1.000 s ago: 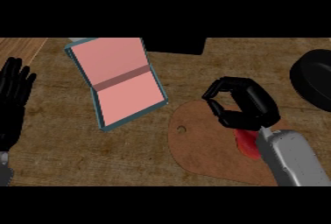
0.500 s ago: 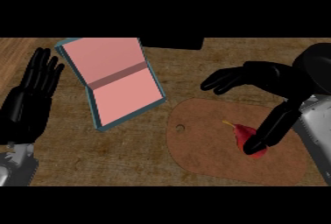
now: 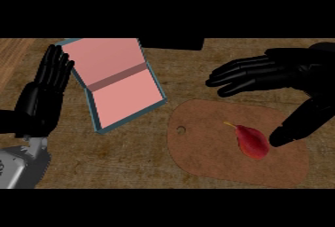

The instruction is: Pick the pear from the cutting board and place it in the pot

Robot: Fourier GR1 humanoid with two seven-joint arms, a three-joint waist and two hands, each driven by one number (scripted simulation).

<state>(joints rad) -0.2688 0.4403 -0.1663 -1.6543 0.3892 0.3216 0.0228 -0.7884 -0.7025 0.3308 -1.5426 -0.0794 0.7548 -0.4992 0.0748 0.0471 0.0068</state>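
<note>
Red pear [image 3: 252, 142] lies on the brown cutting board [image 3: 209, 150], near the board's right edge. Right hand [image 3: 297, 75] hovers over it w/ fingers [image 3: 239, 73] close together, thumb tip just beside the pear. Left hand [image 3: 42, 95] rests open at desk's [image 3: 131, 159] left edge, fingers straight, next to a pink-and-teal open book [image 3: 118, 82].

Right hand [image 3: 297, 75] open at upper right, fingers extended leftward, thumb angled down. Left hand [image 3: 40, 97] open at left edge, fingers upright, grey forearm below.
</note>
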